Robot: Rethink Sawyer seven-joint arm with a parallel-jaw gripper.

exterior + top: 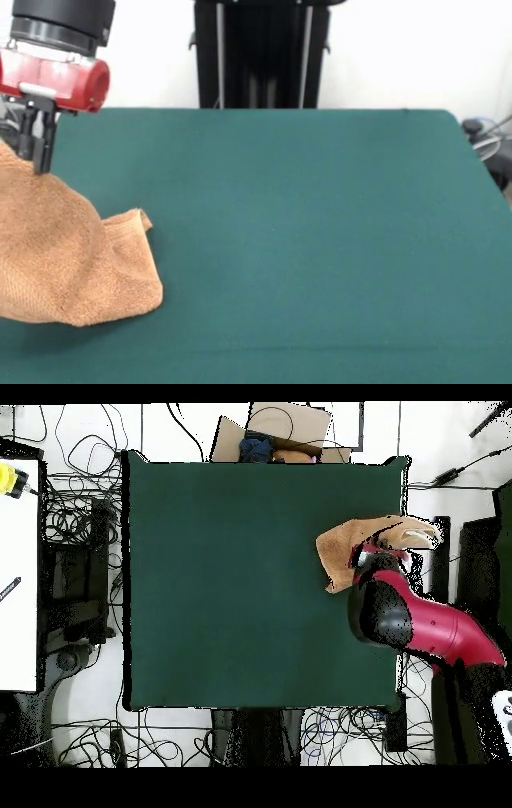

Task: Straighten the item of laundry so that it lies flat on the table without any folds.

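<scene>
The item of laundry, an orange-tan terry towel, is bunched at the left side of the green table. One part is pulled up into a peak and the rest slumps in folds on the felt. My gripper hangs at that peak, shut on the towel's raised part. In the overhead view the towel lies crumpled at the table's right edge, and part of it reaches past that edge. There the red and black arm covers the gripper and part of the cloth.
Most of the felt top lies bare beside the towel. Off the table, tangled cables cover the floor on all sides. A cardboard box sits beyond the top edge, and a white surface with a yellow object stands at the left.
</scene>
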